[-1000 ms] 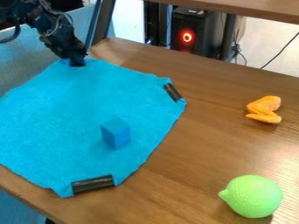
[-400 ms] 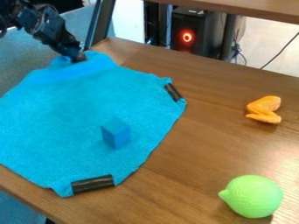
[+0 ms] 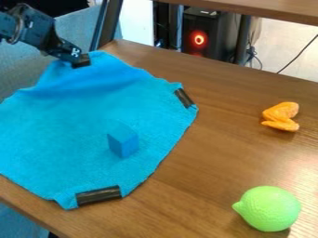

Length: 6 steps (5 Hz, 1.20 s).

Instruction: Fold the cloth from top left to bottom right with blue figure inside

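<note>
Looks like the bright blue fabric cloth (image 3: 68, 135) has just been hiked up at upper left, clamped in the black two-finger gripper (image 3: 81, 63), so the fold's been started, with the blue block-shaped figure (image 3: 123, 143) left uncovered just lower-left of centre.

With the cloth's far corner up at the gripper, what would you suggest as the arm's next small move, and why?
Probably draw the gripper toward the lower right, over the blue block, since the gripper holds the raised far corner of the cloth while the block lies uncovered on the flat part.
</note>
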### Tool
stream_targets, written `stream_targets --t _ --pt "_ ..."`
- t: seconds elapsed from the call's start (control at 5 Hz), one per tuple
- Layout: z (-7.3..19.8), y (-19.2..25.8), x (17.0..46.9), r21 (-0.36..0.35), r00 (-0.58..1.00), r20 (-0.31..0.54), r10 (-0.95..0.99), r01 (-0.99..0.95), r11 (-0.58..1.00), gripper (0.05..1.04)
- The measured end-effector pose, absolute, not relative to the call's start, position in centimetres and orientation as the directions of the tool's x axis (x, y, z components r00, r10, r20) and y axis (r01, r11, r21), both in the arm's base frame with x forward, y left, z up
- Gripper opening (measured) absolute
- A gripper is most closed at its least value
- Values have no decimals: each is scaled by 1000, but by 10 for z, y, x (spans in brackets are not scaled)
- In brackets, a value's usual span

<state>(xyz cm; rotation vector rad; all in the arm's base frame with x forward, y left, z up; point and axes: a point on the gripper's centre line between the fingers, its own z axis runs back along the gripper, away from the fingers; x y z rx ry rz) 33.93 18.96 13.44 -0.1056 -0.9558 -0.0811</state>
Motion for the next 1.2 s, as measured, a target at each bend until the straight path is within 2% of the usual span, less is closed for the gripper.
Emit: stream_targets --t 0.6,0.8,1.2 --pt "139 128 258 25 514 838 -183 299 954 52" --pt "146 114 244 40 509 837 -198 304 952 52" --pt "144 89 225 6 540 823 -175 299 954 52"
